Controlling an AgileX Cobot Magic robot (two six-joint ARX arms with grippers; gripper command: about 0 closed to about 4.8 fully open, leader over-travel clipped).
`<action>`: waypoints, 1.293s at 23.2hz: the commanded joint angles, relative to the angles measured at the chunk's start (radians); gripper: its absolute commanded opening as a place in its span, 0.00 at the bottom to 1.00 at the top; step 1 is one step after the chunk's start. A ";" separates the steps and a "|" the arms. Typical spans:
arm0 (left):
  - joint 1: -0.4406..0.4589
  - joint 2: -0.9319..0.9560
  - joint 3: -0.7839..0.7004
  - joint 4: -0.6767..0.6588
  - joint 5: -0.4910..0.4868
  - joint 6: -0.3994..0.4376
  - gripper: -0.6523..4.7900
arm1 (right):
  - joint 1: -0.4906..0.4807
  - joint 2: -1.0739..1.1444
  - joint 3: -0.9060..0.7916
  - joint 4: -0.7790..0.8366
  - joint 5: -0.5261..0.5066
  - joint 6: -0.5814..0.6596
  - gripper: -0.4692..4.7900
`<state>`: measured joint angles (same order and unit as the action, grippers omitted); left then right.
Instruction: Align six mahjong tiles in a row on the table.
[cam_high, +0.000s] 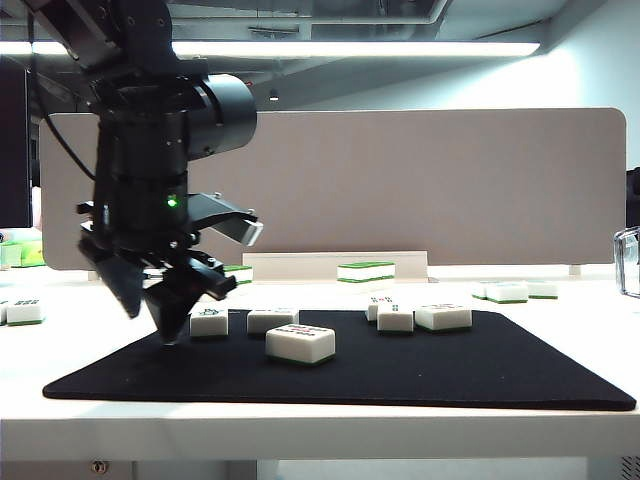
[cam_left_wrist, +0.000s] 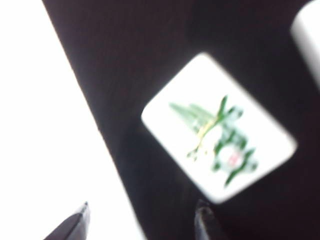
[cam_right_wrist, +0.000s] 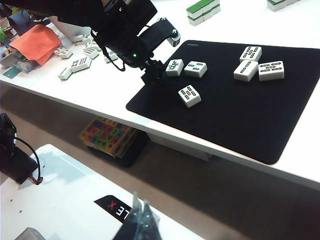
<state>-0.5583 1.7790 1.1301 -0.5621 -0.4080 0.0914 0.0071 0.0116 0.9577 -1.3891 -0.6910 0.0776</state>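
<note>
Tiles, six small white rectangular mahjong blocks (cam_right_wrist: 191, 95), lie scattered on the thin black mat (cam_right_wrist: 235, 120) of the white table (cam_right_wrist: 310, 165), three toward its left end, three toward its right. The left gripper (cam_high: 165, 300) hangs released at the mat's left edge, beside the bird-marked tile (cam_left_wrist: 218, 128), so the approach to a first pick seems in hand; next it likely needs to straddle that tile squarely. The right gripper (cam_right_wrist: 141, 220) hangs clenched and empty, well off the table.

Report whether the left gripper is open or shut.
Open: the left gripper shows two fingertips apart with nothing between them, beside the bird-marked tile at the mat's edge.
</note>
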 joint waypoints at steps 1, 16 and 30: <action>0.005 -0.036 -0.011 -0.148 0.037 -0.060 0.61 | 0.001 -0.012 0.003 0.009 0.000 -0.003 0.09; 0.005 -0.164 -0.011 0.118 0.241 -0.363 0.61 | 0.001 -0.012 0.003 0.009 0.000 -0.003 0.09; 0.005 -0.054 -0.011 0.159 0.254 -0.470 0.47 | 0.001 -0.012 0.003 0.009 0.000 -0.003 0.09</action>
<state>-0.5526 1.7283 1.1152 -0.4080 -0.1570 -0.3744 0.0071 0.0116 0.9577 -1.3888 -0.6891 0.0776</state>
